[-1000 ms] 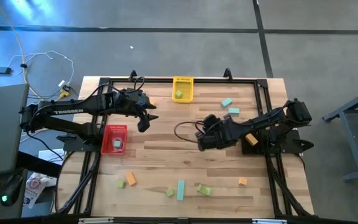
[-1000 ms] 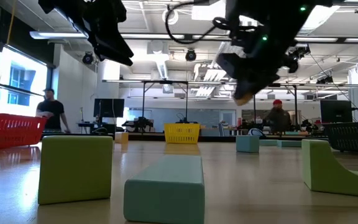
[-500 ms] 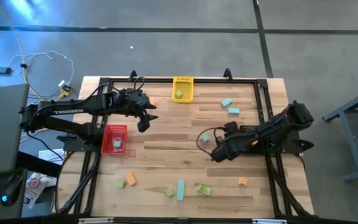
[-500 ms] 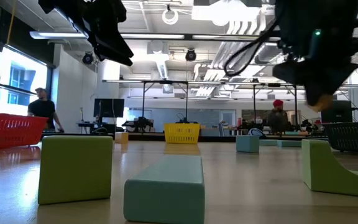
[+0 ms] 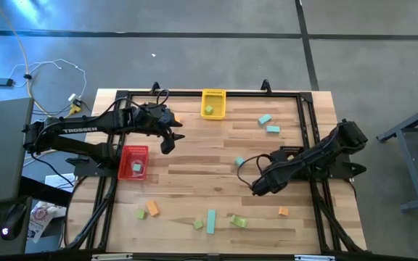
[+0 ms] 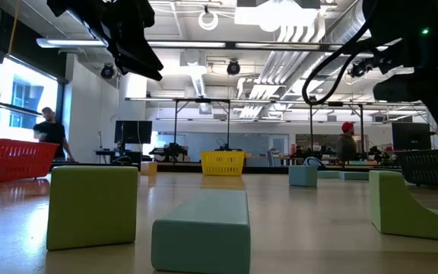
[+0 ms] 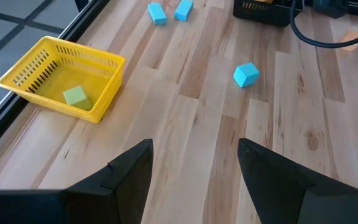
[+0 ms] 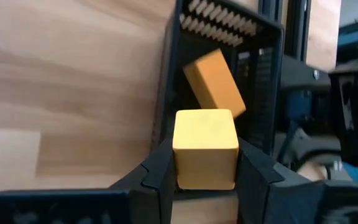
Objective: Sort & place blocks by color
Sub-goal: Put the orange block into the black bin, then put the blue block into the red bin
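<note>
Orange cube (image 8: 205,148) is clamped in the right tool (image 8: 205,171), black bin (image 8: 229,81) with another orange block (image 8: 214,83) lies dead ahead; left tool (image 7: 194,165) idles partly open over the table (image 5: 194,163) near the yellow bin (image 7: 61,78).

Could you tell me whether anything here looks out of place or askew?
Only slightly: the orange block in the black bin lies tilted, not flat. The right pincer holds an orange cube squarely.

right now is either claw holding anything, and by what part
The right claw holds an orange cube, pinched by its two opposite side faces near the bottom. The left claw is open and holds nothing.
</note>
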